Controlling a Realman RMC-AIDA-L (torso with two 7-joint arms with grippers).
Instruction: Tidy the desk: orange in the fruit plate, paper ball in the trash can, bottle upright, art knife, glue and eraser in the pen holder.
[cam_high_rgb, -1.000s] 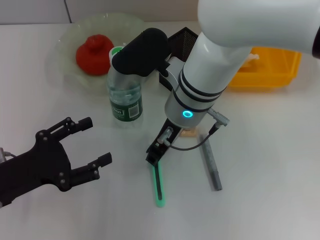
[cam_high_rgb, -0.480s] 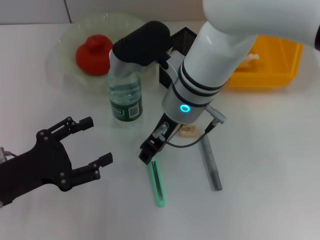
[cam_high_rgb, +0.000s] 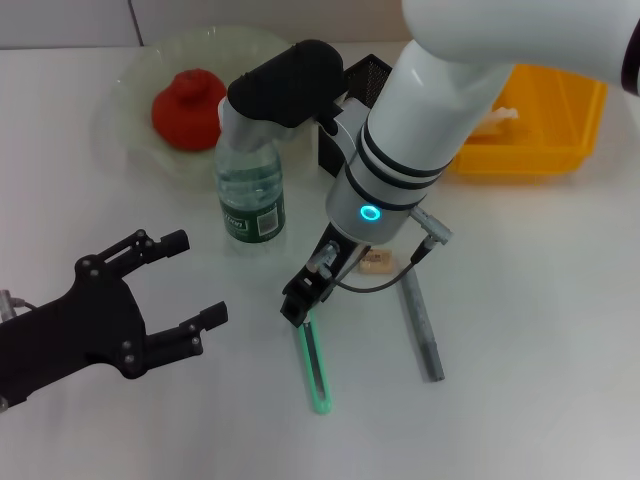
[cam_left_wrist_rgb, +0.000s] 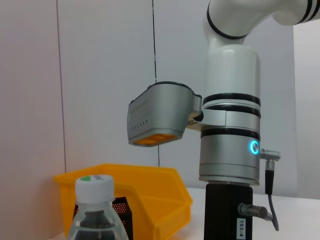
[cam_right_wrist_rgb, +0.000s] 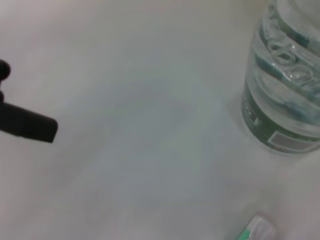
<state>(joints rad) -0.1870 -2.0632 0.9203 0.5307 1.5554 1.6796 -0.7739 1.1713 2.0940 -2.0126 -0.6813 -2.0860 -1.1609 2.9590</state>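
Note:
The orange (cam_high_rgb: 188, 108) lies in the pale-green fruit plate (cam_high_rgb: 140, 70) at the back left. The bottle (cam_high_rgb: 250, 195) stands upright in front of the plate; it also shows in the left wrist view (cam_left_wrist_rgb: 95, 210) and the right wrist view (cam_right_wrist_rgb: 285, 85). The black mesh pen holder (cam_high_rgb: 366, 78) is mostly hidden behind my right arm. The paper ball (cam_high_rgb: 503, 117) lies in the yellow trash can (cam_high_rgb: 560, 120). The tan eraser (cam_high_rgb: 377, 260), the green art knife (cam_high_rgb: 317, 368) and the grey glue stick (cam_high_rgb: 423, 322) lie on the desk. My right gripper (cam_high_rgb: 298, 305) hangs just above the knife's far end. My left gripper (cam_high_rgb: 197, 278) is open and empty at the front left.
The white desk (cam_high_rgb: 540, 330) carries everything. My right arm's body (cam_high_rgb: 420, 140) covers the space between the bottle, the pen holder and the trash can. The trash can (cam_left_wrist_rgb: 145, 192) and the pen holder (cam_left_wrist_rgb: 120, 207) show behind the bottle in the left wrist view.
My right arm has shifted a little to the left, and its gripper end has moved left over the knife's top. The eraser now shows more fully. The left gripper has barely moved.

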